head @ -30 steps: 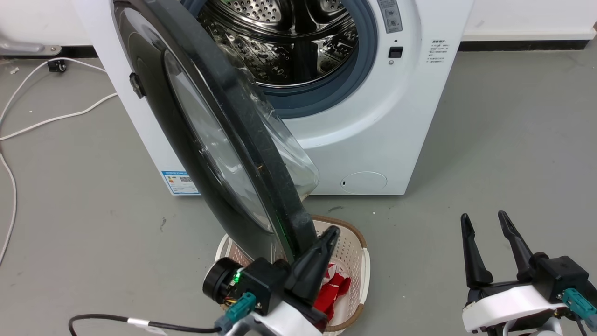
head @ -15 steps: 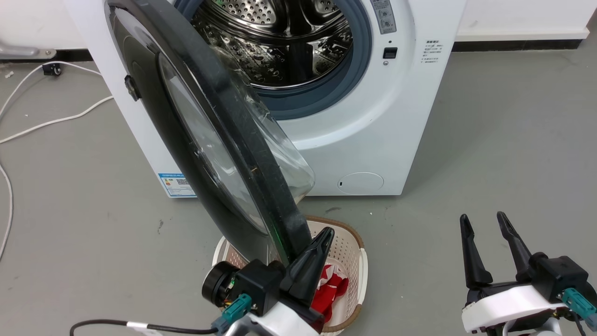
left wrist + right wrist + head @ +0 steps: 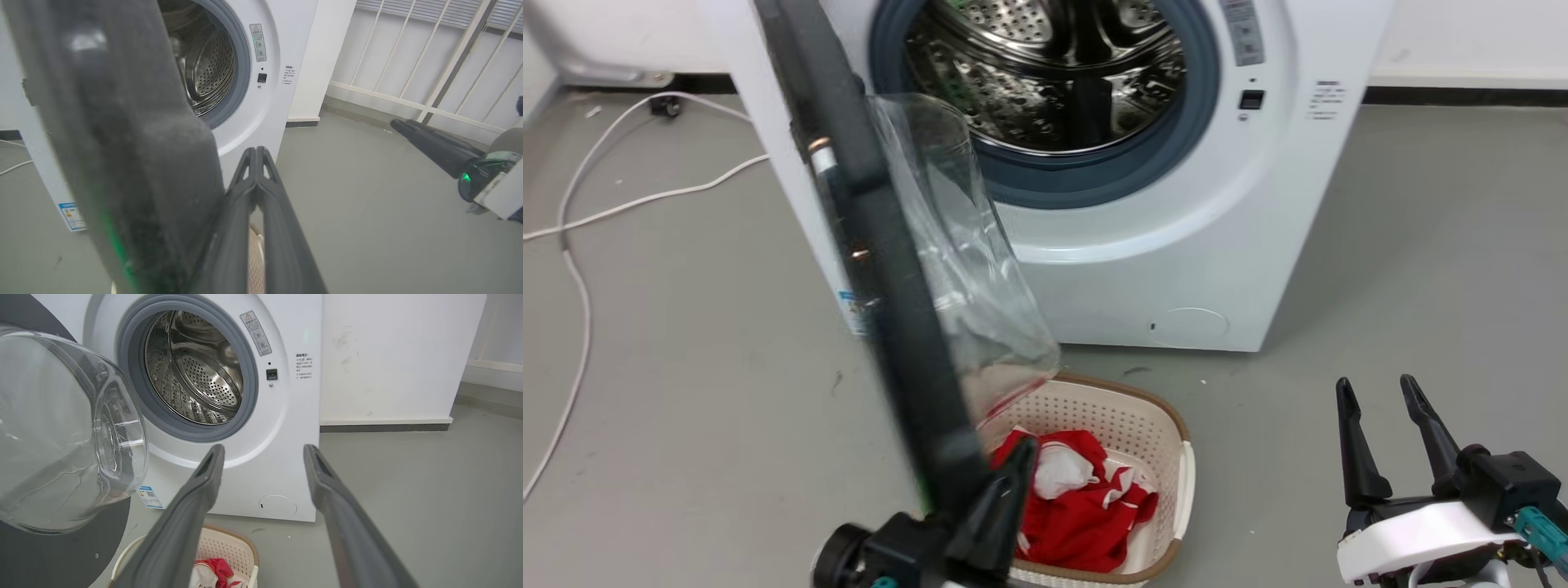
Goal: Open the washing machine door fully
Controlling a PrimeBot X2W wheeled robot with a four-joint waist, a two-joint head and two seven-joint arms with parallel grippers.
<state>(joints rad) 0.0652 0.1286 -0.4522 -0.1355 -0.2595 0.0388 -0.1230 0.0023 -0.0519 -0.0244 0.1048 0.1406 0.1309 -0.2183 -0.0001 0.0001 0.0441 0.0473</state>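
Nearest, at the lower left, the left gripper (image 3: 1021, 453) has its jaws together, tips meeting and clamped on nothing. Its side lies against the inner rim of the washing machine door (image 3: 882, 261), at the door's near edge. At the lower right the right gripper (image 3: 1374, 390) hangs over the grey floor (image 3: 1421, 245) with its jaws apart, well apart from the door. Just beyond the left gripper, a beige laundry basket (image 3: 1186, 474) holds a red and white cloth (image 3: 1086, 514). The door stands swung out toward the near left, edge-on in the head view, its glass bowl (image 3: 956, 269) bulging to the right. Farther back, the washing machine (image 3: 1176, 245) shows its steel drum (image 3: 1054, 73) uncovered. White cables (image 3: 670, 193) lie on the floor at the far left.
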